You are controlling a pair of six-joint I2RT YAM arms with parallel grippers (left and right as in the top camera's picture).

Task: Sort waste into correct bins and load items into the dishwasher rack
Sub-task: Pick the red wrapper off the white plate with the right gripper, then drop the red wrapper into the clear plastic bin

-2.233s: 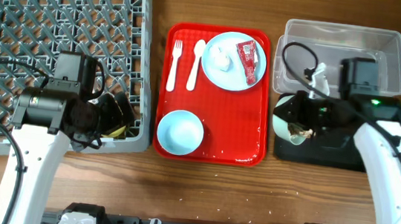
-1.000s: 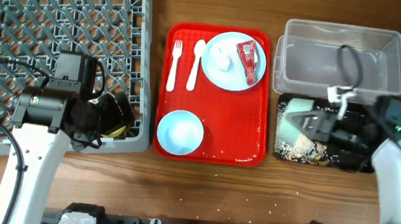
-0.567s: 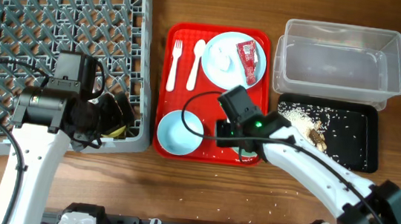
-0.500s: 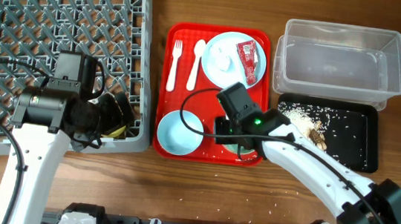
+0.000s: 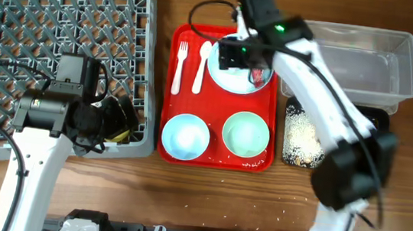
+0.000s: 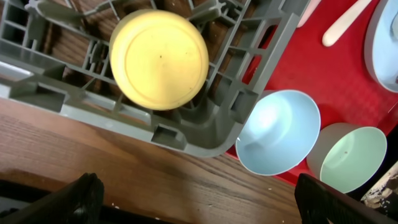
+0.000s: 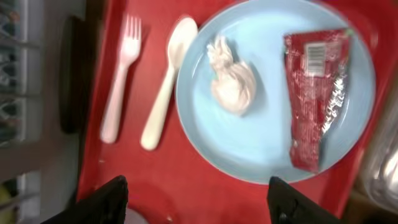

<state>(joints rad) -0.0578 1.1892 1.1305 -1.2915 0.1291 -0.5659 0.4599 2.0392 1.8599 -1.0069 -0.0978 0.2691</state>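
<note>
Rice (image 5: 302, 137) with brownish bits now lies heaped at the left end of the black tray (image 5: 293, 108), where the right arm was tipping it about two seconds ago. The pale green bowl (image 5: 246, 133) it came from now stands empty and upright on the red tray (image 5: 219, 109), just beside the blue bowl (image 5: 185, 137); that spot was bare before. The right gripper (image 7: 199, 193) has since swung to the far end of the red tray. Its fingers are spread wide with nothing between them, above the plate (image 7: 267, 137). There the paper scrap (image 7: 233, 78) and the red wrapper (image 7: 314, 93) lie side by side, not touching, with the spoon (image 7: 165, 84) and fork (image 7: 121, 81) to their left. The food-waste step looks finished, and the dry waste probably comes next, likely bound for the clear tub (image 5: 366, 63), which seems to hold nothing yet. The left gripper (image 6: 199, 186) has not moved. It hangs spread and empty by the near corner of the rack (image 5: 48, 14), where the yellow cup (image 6: 158, 59) sits, and the worktop (image 5: 206, 196) shows below. Bowls, plate and cutlery still wait to be loaded.
</note>
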